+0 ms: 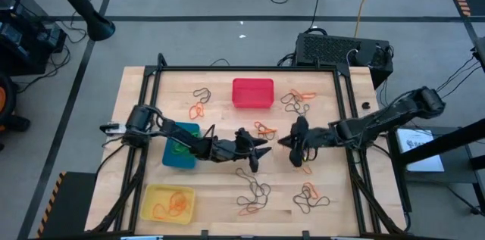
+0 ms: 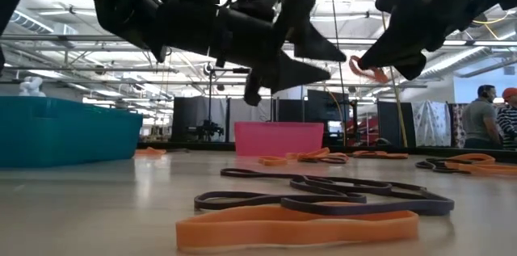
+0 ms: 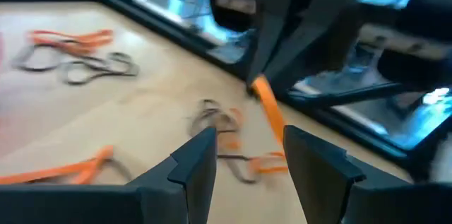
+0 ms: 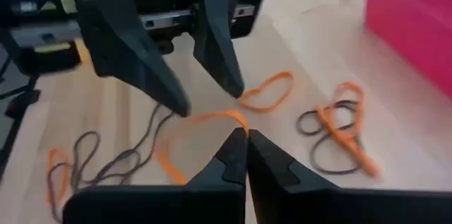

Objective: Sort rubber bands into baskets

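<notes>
Mid-table, the two pincers face each other, close but apart. Right gripper (image 1: pixel 292 151) is pinched fully closed on one orange rubber band (image 4: pixel 201 121); in the right wrist view the loop runs out from between its tips and hangs toward the wood, and in the low view it dangles clear of the table (image 1: pixel 136 88). Left gripper (image 1: pixel 258 153) stands with fingers (image 3: pixel 194 164) partly open and nothing between them, just opposite the held band. Around both pincers, loose rubber bands (image 1: pixel 254 194) lie in orange and dark tangles on the wood, some directly beneath them and more nearer the front edge. Red basket (image 1: pixel 252 92) sits beyond the pincers toward the table's far side. Blue basket (image 1: pixel 179 154) is under the left arm, behind its pincer. Yellow basket (image 1: pixel 168 203), further forward by the front corner, holds orange bands.
</notes>
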